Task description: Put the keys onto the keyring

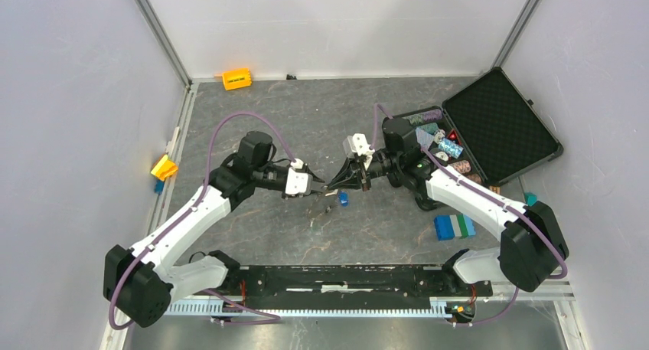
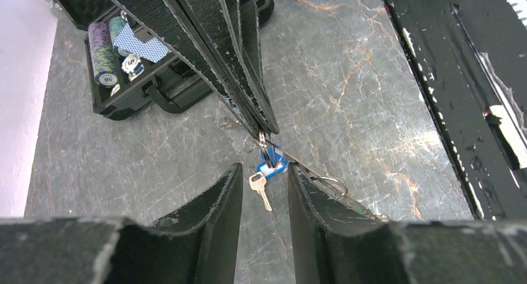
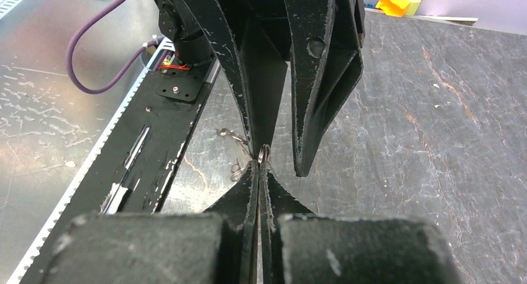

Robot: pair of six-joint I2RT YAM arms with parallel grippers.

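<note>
In the left wrist view, the right gripper (image 2: pixel 264 133) comes down from the top of the frame. Its jaws are closed tight on the little ring (image 2: pixel 264 148) of a key (image 2: pixel 261 187). The key and its blue tag (image 2: pixel 272 166) hang under the tips, in the middle of the frame. The left gripper (image 2: pixel 265 172) is at the bottom with its jaws open, one on each side of the hanging key. They do not seem to touch it. The key can swing, so if the left jaws close at the wrong time they may bump it or grab only the tag. A thin wire loop (image 2: pixel 335 184) lies on the surface (image 2: pixel 373 79) just right of the key. It may be the keyring, but I cannot tell.

In the right wrist view, the right jaws are pressed together at the bottom middle. Only a tiny bit of the little ring sticks out at their tips, so it could slip out and the key would fall. The open left jaws hang from the top, very near the ring.

In the top view, both grippers meet tip to tip in the middle of the frame. They could bump each other. The key is too small to see well here.
</note>
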